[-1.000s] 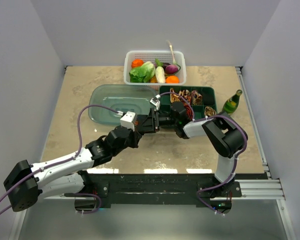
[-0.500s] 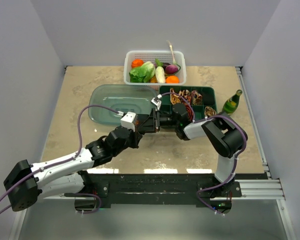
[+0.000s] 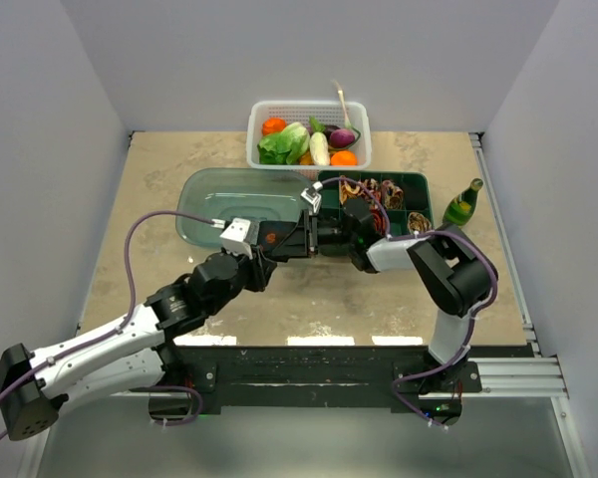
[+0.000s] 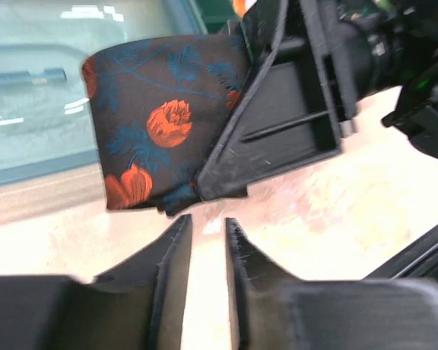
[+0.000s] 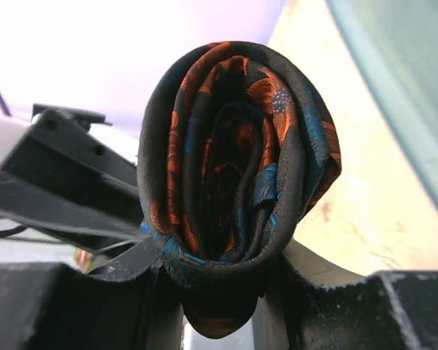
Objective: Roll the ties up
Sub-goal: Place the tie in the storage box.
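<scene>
Beige, mottled tabletop (image 3: 159, 169) fills the space between plain white walls. At far left we see the left arm stretch from the near corner toward the middle. Beside it a translucent blue-green tray (image 3: 209, 204) lies flat on the surface. The left gripper (image 4: 208, 222) points at the roll with its fingers (image 4: 171, 251) drawn close. Only a narrow slit of table shows between them, and they hold nothing.

Just past those tips is the black tie (image 4: 153, 138) with orange-red flowers and blue sprigs, wound into a tight roll. It sits above the table at the tray's right-hand edge. In the right wrist view we look straight into the coil of the roll (image 5: 233, 160). The right gripper (image 5: 223, 292) pinches it from both sides near its lower end.

Behind the grippers, against the back wall, stands a white basket (image 3: 254, 124) of vegetables. To its right a dark green divided tray (image 3: 424, 179) holds small brown patterned rolls (image 3: 364, 189), though we cannot make out what they are. A green bottle (image 3: 463, 204) stands upright just beside that tray, farthest right.
</scene>
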